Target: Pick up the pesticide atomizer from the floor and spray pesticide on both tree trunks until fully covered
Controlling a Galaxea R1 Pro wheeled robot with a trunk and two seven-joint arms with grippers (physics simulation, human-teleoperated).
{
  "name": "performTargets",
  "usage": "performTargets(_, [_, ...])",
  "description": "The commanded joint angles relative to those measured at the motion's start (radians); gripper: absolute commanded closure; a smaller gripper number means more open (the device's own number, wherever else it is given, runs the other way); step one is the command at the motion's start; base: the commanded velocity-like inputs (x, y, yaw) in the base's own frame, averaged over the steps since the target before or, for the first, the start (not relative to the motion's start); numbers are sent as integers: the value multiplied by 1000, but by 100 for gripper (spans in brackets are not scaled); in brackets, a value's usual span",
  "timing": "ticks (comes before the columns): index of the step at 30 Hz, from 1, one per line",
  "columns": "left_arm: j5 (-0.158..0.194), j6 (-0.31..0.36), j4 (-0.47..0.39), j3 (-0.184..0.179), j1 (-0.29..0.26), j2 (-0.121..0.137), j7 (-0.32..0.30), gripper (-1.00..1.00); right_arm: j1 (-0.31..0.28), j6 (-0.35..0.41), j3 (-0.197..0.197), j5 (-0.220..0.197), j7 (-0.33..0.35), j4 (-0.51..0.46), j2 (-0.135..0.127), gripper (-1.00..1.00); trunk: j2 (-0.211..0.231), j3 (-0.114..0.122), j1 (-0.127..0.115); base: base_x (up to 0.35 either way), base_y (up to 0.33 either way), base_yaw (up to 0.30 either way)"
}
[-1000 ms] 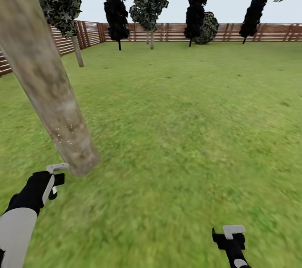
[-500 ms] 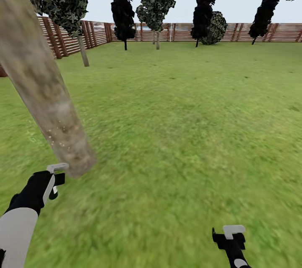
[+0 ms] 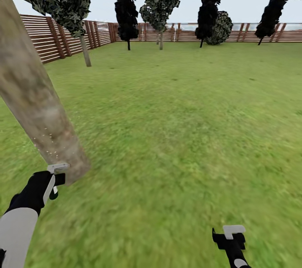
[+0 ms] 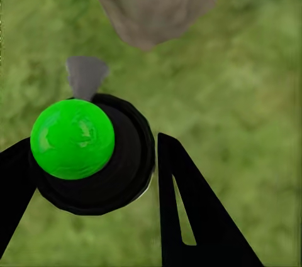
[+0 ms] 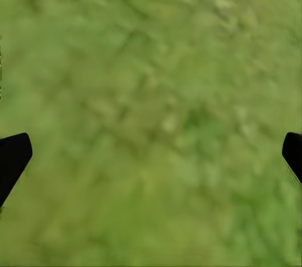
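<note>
Fenced green lawn (image 3: pixel 180 133). The left gripper (image 4: pixel 94 173) is clamped on the pesticide atomizer (image 4: pixel 78 144), just beside the speckled tree trunk (image 3: pixel 35 100). The right gripper (image 5: pixel 151 154) hangs spread apart above grass.

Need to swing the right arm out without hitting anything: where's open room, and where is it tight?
Open grass runs from the right gripper to the far fence. It is tight at the left gripper, which holds the atomizer close beside the tree trunk.

Grass floor (image 3: pixel 180 133) fills frame; tree trunk (image 3: pixel 37 108) rooted lower left, fence (image 3: pixel 63 37) along top edge.
</note>
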Motion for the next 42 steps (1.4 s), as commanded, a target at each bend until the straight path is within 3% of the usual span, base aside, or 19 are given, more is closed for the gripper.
performTargets(1, [-12, 5, -1, 2, -1, -2, -4, 100, 0, -3, -8, 11, -3, 1, 0, -100, 0, -1, 0, 242, -185, 272])
performTargets(13, [-13, 5, -1, 0, -1, -2, -4, 100, 0, -3, -8, 11, -2, 1, 0, -100, 0, -1, 0, 242, -185, 275])
performTargets(26, [-13, 7, -1, 1, -1, -1, -4, 100, 0, -3, -8, 11, -3, 1, 2, -100, 0, -1, 0, 99, -248, 33])
performTargets(42, [-13, 7, -2, 0, -1, -1, -4, 100, 0, -3, -8, 11, -3, 1, 2, -100, 0, -1, 0, 149, -254, 270])
